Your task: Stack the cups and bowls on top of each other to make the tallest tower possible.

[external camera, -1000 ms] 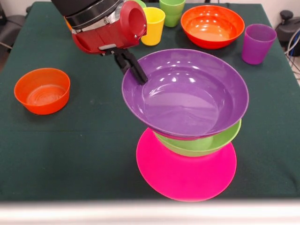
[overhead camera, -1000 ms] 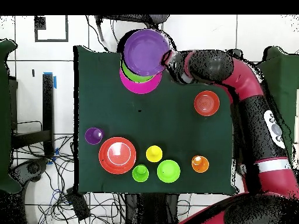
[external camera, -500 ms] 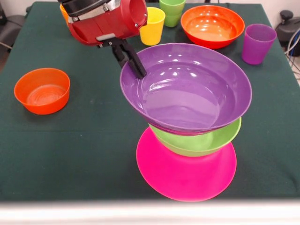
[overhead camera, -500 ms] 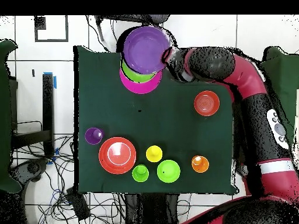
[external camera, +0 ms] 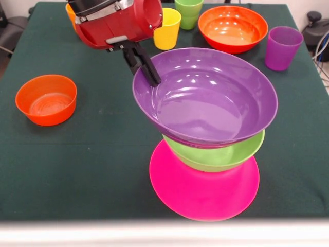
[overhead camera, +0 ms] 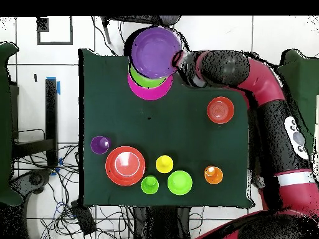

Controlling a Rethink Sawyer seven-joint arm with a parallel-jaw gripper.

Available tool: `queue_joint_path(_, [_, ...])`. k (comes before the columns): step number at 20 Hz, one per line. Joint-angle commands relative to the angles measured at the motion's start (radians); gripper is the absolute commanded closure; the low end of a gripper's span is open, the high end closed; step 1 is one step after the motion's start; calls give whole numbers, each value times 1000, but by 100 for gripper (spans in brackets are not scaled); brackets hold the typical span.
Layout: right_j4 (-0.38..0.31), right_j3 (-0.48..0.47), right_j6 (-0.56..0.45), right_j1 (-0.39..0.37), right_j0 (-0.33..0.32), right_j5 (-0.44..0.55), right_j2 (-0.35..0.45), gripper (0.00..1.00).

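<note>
In the front view, at the far left a small glossy orange-red plastic bowl (external camera: 46, 99) sits alone on the dark green tablecloth (external camera: 92, 164), well apart from the rest. Next comes the red and black arm's gripper (external camera: 150, 77), its dark fingers (external camera: 145, 65) closed on the left rim of the wide glossy purple plastic bowl (external camera: 205, 98), which it holds tilted over the light green plastic bowl (external camera: 221, 154). The purple bowl does not touch the green one; it is held well above it. The green bowl rests on the large flat-looking pink plastic bowl (external camera: 205, 190), the tower's base, near the table's front edge. Behind the gripper stands a yellow plastic tumbler (external camera: 168, 28), then a light green tumbler (external camera: 188, 13), a larger orange-red bowl (external camera: 233, 28), and at the far right a purple tumbler (external camera: 282, 47).
</note>
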Motion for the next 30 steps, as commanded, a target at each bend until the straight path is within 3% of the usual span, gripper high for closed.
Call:
queue_joint_path(1, [-58,92,-129,-4,39,-103,9,100])
queue_joint_path(18, [-59,82,-132,6,54,-120,-8,100])
queue_joint_path(30, [-61,28,-157,33,67,-74,-25,100])
